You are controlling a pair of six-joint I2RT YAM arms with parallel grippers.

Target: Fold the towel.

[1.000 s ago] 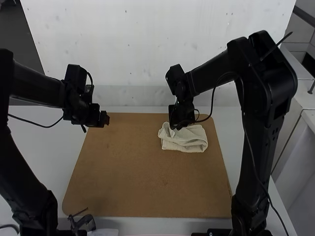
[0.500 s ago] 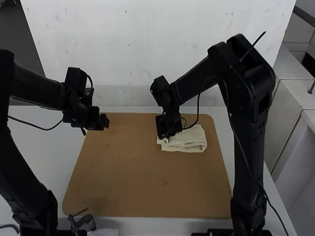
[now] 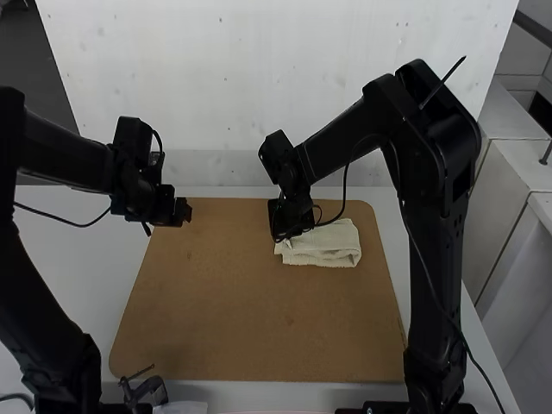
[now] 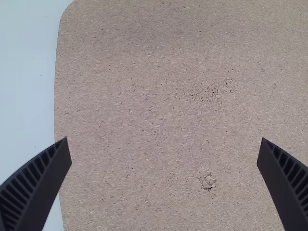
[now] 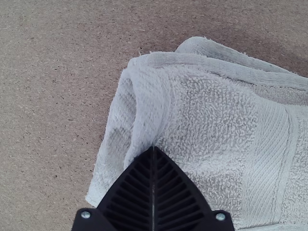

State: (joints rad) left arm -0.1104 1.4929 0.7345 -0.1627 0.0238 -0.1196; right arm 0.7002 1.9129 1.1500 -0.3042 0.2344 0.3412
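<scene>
The cream towel (image 3: 323, 246) lies folded in layers on the brown board's right rear part, in the high view. The right gripper (image 3: 283, 238) is low over its left end. In the right wrist view the right gripper (image 5: 153, 148) has its fingers shut together, tips against the towel (image 5: 211, 110) beside a rolled, raised edge; whether any cloth is pinched under the tips is hidden. Off to the left, the left gripper (image 3: 183, 212) hangs over the board's rear left corner. Seen from its wrist, the left gripper (image 4: 164, 144) stands open above bare board.
The brown board (image 3: 250, 319) covers much of the white table (image 3: 65, 259). A pale wall (image 3: 259, 86) rises behind it. A small dark clamp-like item (image 3: 145, 390) sits at the board's front left edge.
The right gripper has moved left across the towel, and the raised bit at the towel's left end now lies lower. The towel's right edge has shifted slightly left. The left arm has hardly moved.
</scene>
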